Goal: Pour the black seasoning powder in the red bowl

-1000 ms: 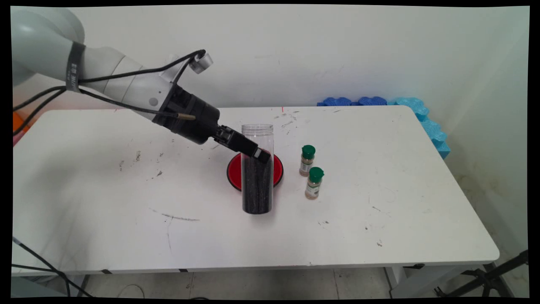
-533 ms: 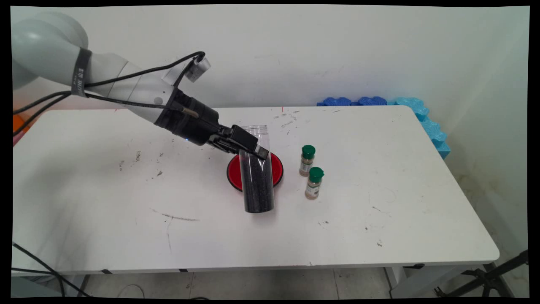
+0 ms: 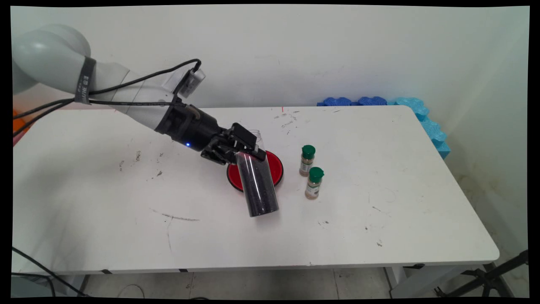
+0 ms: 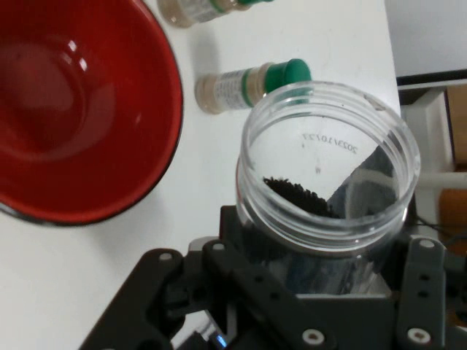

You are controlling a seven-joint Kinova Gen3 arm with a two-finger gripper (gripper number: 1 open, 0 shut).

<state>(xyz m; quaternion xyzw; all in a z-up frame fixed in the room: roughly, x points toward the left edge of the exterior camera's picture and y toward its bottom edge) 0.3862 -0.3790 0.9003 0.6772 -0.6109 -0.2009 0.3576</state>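
White table (image 3: pixel 379 219), scuffed and speckled with dark marks, runs back to a pale wall, with blue foam pieces (image 3: pixel 379 101) wedged along its far right edge. Over the middle of it the gripper (image 3: pixel 247 150) is clamped round the upper part of a clear plastic jar (image 3: pixel 257 185), just under the open mouth; the jar is tilted, its mouth leaning away toward the wall and its base lifted near the front of a red bowl (image 3: pixel 276 166). Dark, fine grains fill most of the jar, and in the hand view they slope up close to the lip (image 4: pixel 299 195). Judging by that fill, the jar is likely fairly heavy for its size, the smooth stiff wall could slip in a light grip, and the loose contents would shift and spill with further tilt, so holding high on the body near the neck looks sensible. From the hand view the bowl (image 4: pixel 73 109) appears empty. Two small spice bottles (image 3: pixel 311 172) with green caps stand upright just right of the bowl, close together, holding tan powder.
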